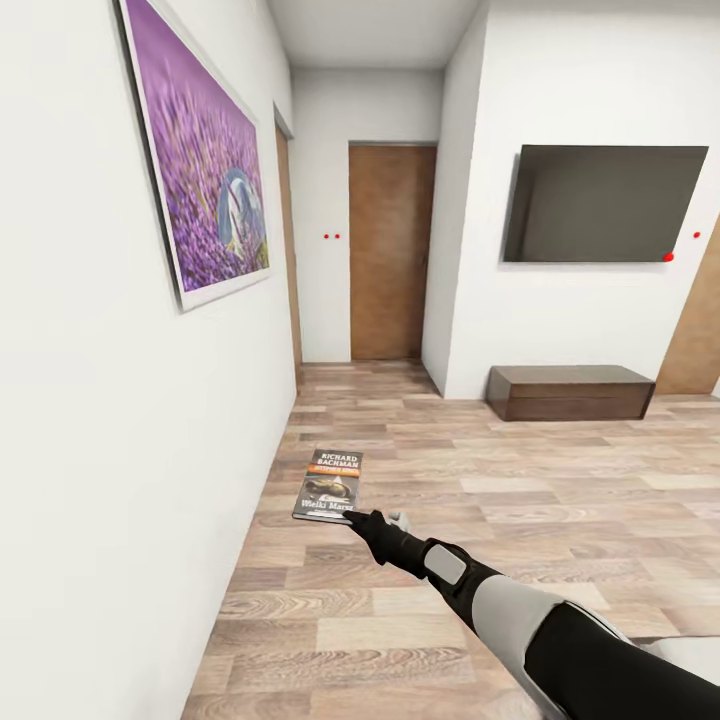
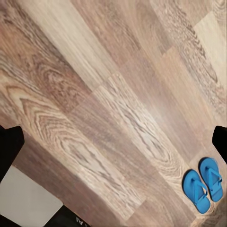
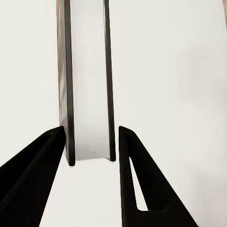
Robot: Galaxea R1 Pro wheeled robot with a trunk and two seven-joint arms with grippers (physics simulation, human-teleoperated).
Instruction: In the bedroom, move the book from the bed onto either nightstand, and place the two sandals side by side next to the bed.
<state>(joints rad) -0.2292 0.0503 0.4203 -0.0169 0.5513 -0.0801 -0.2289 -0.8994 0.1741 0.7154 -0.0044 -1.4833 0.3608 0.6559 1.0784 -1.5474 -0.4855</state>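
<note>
The book is off the bed and in transit: the right gripper pinches it at its lower edge, arm stretched toward 11 o'clock in the head view, cover up with "RICHARD BACHMAN" readable. In the right wrist view the two black fingers sit against either side of the book's thin white page edge. The book has yet to reach a nightstand; ahead are a hallway, a wooden door at 12 o'clock, a wall TV and a low bench at 2 o'clock. The two sandals lie side by side on the plank floor in the left wrist view, but whether beside the bed cannot be judged. The left gripper's fingertips are cut off at the frame's edges, apparently spread wide.
</note>
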